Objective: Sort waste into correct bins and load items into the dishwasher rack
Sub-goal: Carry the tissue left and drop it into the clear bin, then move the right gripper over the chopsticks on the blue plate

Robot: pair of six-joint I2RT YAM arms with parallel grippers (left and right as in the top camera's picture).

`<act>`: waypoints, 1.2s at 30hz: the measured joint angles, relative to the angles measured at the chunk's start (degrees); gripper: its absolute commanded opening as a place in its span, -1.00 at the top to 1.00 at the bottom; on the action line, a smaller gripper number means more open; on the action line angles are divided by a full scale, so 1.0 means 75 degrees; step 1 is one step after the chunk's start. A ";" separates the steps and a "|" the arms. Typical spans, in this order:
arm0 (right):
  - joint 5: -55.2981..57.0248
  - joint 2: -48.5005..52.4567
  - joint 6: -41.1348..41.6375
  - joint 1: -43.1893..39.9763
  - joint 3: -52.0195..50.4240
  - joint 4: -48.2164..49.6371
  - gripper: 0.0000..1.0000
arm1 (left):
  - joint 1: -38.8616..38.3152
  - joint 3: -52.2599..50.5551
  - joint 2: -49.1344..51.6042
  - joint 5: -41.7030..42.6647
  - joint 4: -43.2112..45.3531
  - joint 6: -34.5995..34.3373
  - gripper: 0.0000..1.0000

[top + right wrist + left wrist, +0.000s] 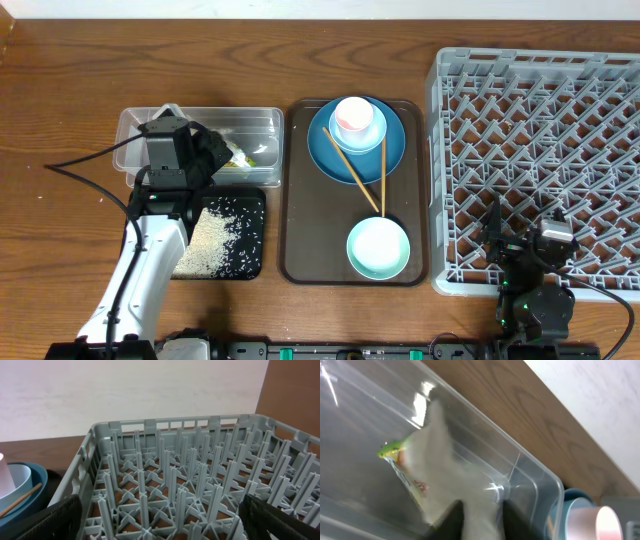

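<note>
White tissue (451, 465) is seen between the jaws of the left gripper (480, 524), inside the clear tub (535, 477). Whether it is gripped cannot be told. Waste sorting is judged current, and full release is required next.

— Where does the waste lie?
— The yellow-green snack wrapper (238, 158) is inside the clear tub (265, 120) at far left, and a white tissue (445, 470), blurred, hangs over it. The white rice grains (215, 235) lie in the black tray (255, 262) just near of the tub, heaped at its left and scattered rightward.
— And the dishes?
— In the middle, the blue plate-bowl (320, 150) sits upright with a pink-and-white cup (353, 120) standing on its far part. The wooden chopsticks (352, 168) slant across its near rim, closing into a V at the mint-green bowl (378, 248), which sits upright nearer.
— The rack?
— The grey rack (540, 150) fills the right side, pegs upright.
</note>
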 measured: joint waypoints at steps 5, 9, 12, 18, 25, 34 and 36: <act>0.0003 0.0000 0.0000 0.0000 0.0000 0.0003 -0.98 | 0.0000 0.0000 0.0000 0.0006 0.0006 -0.0003 -0.19; 0.0000 0.0000 0.0000 0.0000 0.0000 0.0003 -0.99 | 0.0000 0.0000 -0.0003 0.0335 0.0012 0.0003 -0.22; 0.0000 0.0000 0.0000 0.0000 0.0000 0.0000 -0.99 | 0.0000 0.0000 -0.0073 0.0947 0.0026 0.0102 -0.23; 0.0000 0.0000 0.0000 0.0000 0.0000 0.0000 -0.99 | 0.0000 0.0000 -0.0510 0.1708 0.0047 0.0507 -0.58; 0.0000 0.0006 0.0000 0.0000 0.0000 0.0000 -0.99 | -0.0026 0.0000 -0.0571 0.1935 0.0143 0.0606 -0.58; -0.0096 0.0006 0.0064 0.0000 0.0000 -0.0006 -0.99 | -0.0475 0.0000 -0.0571 0.2302 0.0221 0.0638 -0.58; -0.0353 0.0006 0.0198 0.0000 0.0000 -0.0061 -0.98 | -0.0472 0.0000 -0.0571 0.2296 0.0224 0.0638 -0.58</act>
